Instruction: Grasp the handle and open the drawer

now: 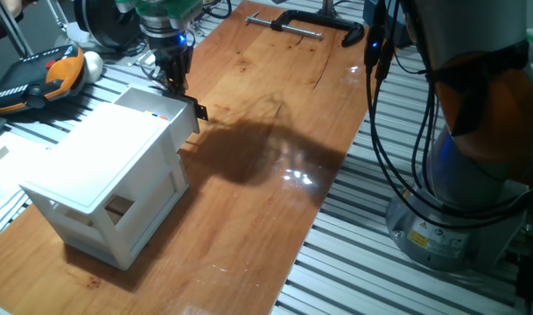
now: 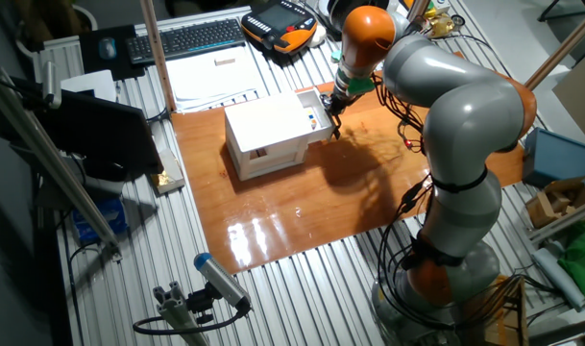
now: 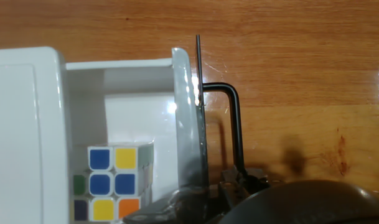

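Note:
The white drawer (image 3: 183, 87) stands part-way out of the white cabinet (image 1: 100, 166), at its top right end. A coloured puzzle cube (image 3: 108, 183) lies inside the drawer. The black handle (image 3: 234, 124) sticks out from the drawer front over the wooden table; it also shows in both fixed views (image 1: 199, 110). My gripper (image 3: 205, 198) comes down from above at the drawer front, with its fingers closed around the handle. It also shows in one fixed view (image 1: 174, 80) and in the other fixed view (image 2: 333, 120). The fingertips are mostly hidden in the hand view.
A black clamp (image 1: 301, 26) lies at the far end of the wooden table (image 1: 275, 201). An orange teach pendant (image 1: 38, 79) lies left of the cabinet. The arm's base (image 1: 459, 210) stands at the right. A keyboard (image 2: 186, 38) lies behind the cabinet.

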### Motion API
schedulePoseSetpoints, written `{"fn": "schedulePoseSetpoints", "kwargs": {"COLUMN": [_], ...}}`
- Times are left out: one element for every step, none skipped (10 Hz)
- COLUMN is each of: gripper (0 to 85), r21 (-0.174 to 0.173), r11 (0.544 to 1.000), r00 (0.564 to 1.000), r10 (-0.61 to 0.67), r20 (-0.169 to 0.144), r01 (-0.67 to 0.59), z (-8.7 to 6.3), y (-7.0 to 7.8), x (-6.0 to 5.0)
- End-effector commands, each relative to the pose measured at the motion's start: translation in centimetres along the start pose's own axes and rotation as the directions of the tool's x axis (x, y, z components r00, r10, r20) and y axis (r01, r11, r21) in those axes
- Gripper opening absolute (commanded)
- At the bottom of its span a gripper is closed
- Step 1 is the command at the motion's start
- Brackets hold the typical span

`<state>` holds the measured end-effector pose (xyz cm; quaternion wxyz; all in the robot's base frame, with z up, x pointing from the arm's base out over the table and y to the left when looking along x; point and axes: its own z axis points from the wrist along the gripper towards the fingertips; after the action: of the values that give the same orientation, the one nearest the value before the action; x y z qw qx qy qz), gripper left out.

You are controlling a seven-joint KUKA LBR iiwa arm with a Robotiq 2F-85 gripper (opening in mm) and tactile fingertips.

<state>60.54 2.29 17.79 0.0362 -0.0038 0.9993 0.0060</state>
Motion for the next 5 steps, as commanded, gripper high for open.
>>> {"fn": "schedulePoseSetpoints", "kwargs": {"gripper": [0.7, 0.7, 0.7, 0.7, 0.7], "r21": [-0.003, -0.006, -0.009, -0.009, -0.009], "r11": [1.000, 1.000, 1.000, 1.000, 1.000], "r00": [1.000, 1.000, 1.000, 1.000, 1.000], "r10": [0.001, 0.003, 0.005, 0.006, 0.006], "r20": [0.000, -0.001, -0.003, -0.006, -0.006], "r01": [-0.001, -0.003, -0.005, -0.006, -0.006], "z": [0.05, 0.08, 0.04, -0.05, -0.04], "y": [-0.12, -0.26, -0.42, -0.61, -0.74], "x": [0.04, 0.10, 0.13, 0.15, 0.16]}}
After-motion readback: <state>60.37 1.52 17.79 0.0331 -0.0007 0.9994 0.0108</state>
